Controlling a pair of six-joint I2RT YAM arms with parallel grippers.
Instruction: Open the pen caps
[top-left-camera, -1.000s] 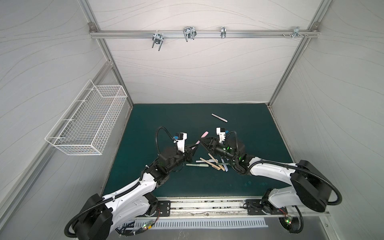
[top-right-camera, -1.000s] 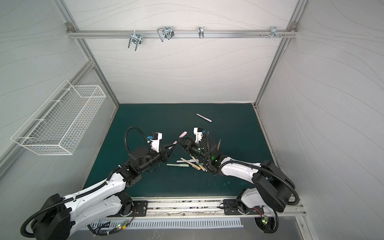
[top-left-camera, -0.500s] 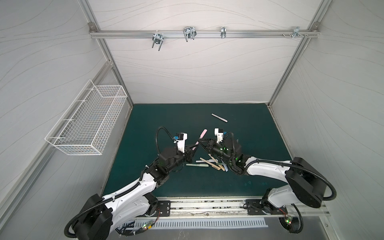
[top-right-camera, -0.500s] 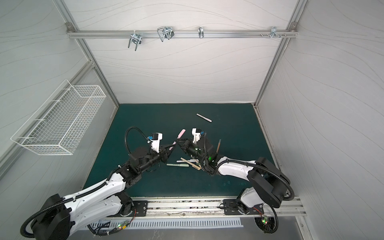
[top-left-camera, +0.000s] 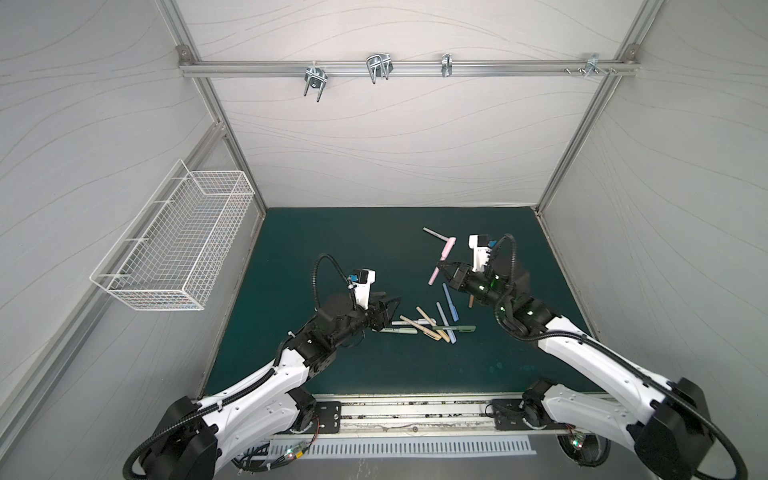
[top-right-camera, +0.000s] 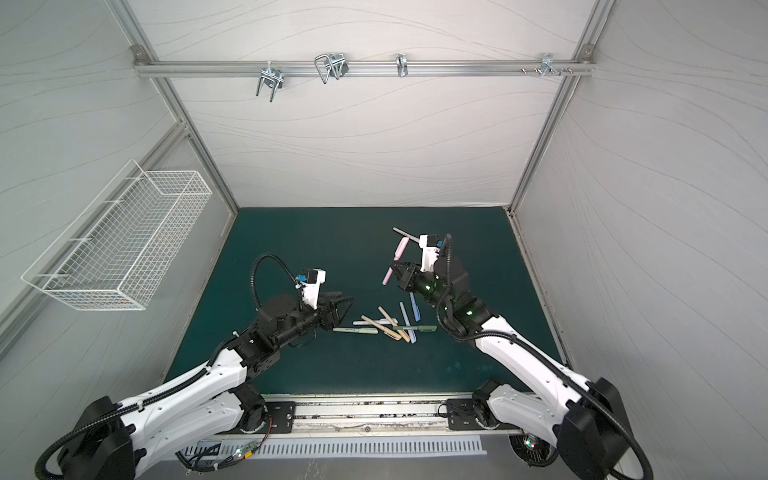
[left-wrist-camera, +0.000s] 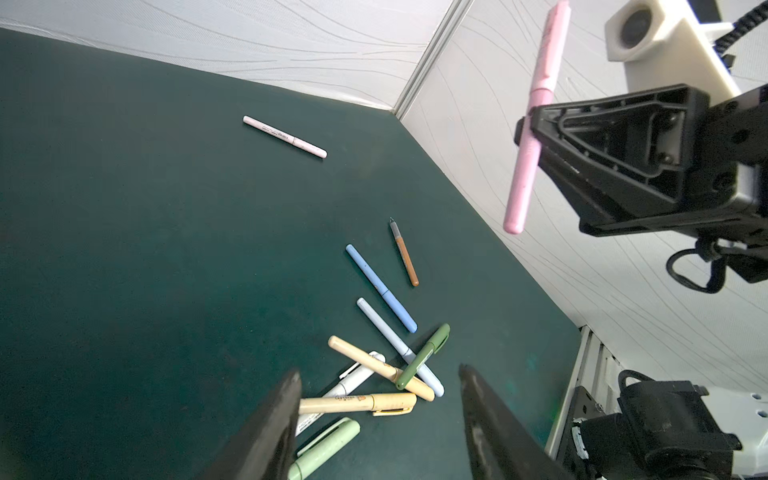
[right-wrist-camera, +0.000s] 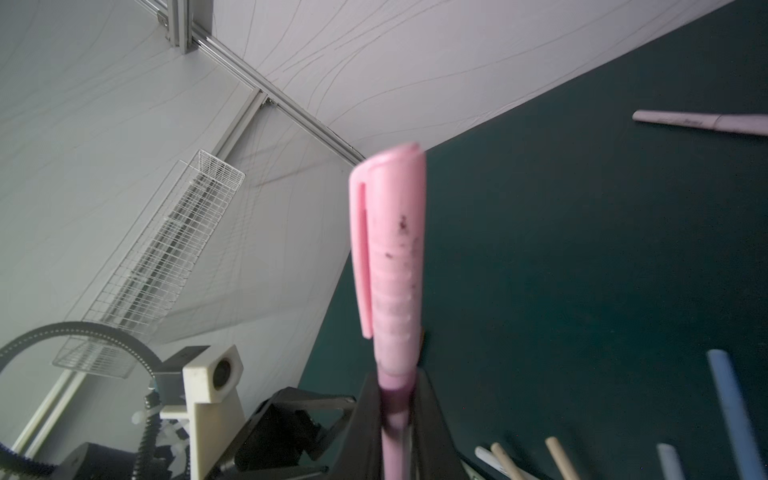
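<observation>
Left wrist view shows ten pens (left-wrist-camera: 381, 287): nine on the green mat (left-wrist-camera: 166, 208) and one pink pen (left-wrist-camera: 524, 174) in the air. The nine are two tan, two blue, two green, one white, one brown and one pale pink. Nine of the ten wear their caps. The brown pen (left-wrist-camera: 404, 252) alone shows a bare tip.

The right gripper (top-left-camera: 444, 266) is clamped tight on the pink pen just below its pink cap (right-wrist-camera: 388, 249). In both top views the cap end points to 1 o'clock and the plain end to 7 o'clock. The left gripper (top-left-camera: 388, 309) stands with its jaws apart and empty, and its fingers (left-wrist-camera: 286, 415) frame the near pens. The held pen is at 2 o'clock from it, well apart.

The pile (top-left-camera: 432, 324) lies just beside the left gripper at 3 o'clock, and at 7 o'clock from the right gripper. The pale pink pen (top-right-camera: 405, 233) lies alone at 11 o'clock from the right gripper.

A second ago both grippers met at the pink pen. Since then the left one has let go and dropped back toward 6 o'clock. The right one has tightened and carried the pen toward 2 o'clock, cap still on.
</observation>
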